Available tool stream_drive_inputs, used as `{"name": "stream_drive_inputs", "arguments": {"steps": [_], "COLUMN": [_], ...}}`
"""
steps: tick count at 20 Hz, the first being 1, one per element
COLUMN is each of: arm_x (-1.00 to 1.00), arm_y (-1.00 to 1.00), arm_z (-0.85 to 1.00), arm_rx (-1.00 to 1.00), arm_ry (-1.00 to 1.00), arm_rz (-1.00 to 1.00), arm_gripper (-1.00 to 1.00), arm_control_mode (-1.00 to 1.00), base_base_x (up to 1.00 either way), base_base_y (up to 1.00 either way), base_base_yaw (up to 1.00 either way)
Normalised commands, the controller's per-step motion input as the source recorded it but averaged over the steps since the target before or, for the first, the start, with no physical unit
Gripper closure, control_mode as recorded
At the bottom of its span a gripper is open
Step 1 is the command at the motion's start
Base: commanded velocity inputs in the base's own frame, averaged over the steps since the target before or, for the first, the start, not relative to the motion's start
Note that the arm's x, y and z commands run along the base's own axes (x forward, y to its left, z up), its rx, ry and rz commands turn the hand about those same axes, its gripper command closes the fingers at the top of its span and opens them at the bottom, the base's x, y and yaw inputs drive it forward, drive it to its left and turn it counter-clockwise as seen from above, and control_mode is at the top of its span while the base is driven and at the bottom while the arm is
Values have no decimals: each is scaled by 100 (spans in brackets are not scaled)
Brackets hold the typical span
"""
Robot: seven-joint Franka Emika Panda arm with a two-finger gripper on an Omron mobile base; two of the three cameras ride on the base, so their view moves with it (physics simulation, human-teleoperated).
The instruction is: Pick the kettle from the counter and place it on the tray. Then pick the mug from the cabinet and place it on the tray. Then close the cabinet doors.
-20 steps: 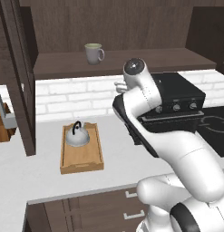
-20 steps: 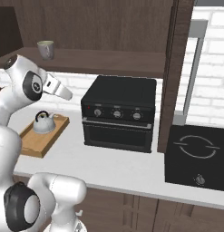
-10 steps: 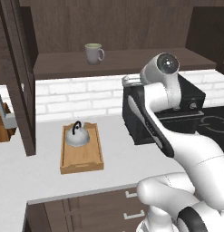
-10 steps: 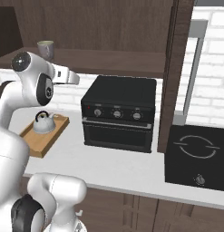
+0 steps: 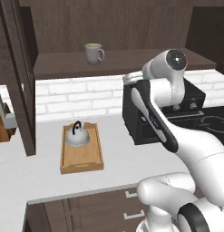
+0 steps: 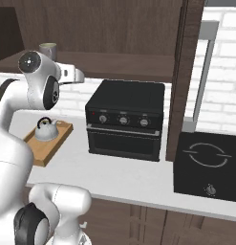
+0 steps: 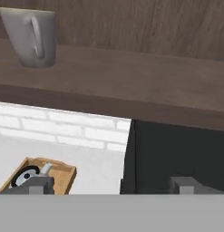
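with the kettle (image 5: pixel 77 135) already on the tray (image 5: pixel 81 161), i see the mug (image 7: pixel 32 35) upright on the cabinet (image 7: pixel 131 86) shelf, up and to the left of my gripper (image 7: pixel 111 185), handle facing me, jaws wide apart and holding nothing.

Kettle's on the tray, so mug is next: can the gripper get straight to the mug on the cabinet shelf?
Probably yes. The mug stands alone on the shelf, its front unobstructed, and the open gripper already faces that shelf.
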Motion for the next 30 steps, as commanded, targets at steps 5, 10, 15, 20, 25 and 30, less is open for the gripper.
{"name": "stream_drive_inputs", "arguments": {"steps": [5,10,15,20,25,30], "arm_x": [29,32,35,23,13,18], "arm_y": [32,36,30,15,14,35], "arm_z": [0,4,10,27,54,15], "arm_rx": [0,0,0,0,0,0], "arm_ry": [7,2,0,-1,-11,-5], "arm_rz": [0,0,0,0,0,0], "arm_gripper": [-100,-100,-100,-100,-100,-100], "arm_control_mode": [-100,-100,-100,-100,-100,-100], "base_base_x": [0,0,0,0,0,0], "base_base_y": [0,0,0,0,0,0], "base_base_yaw": [0,0,0,0,0,0]}}
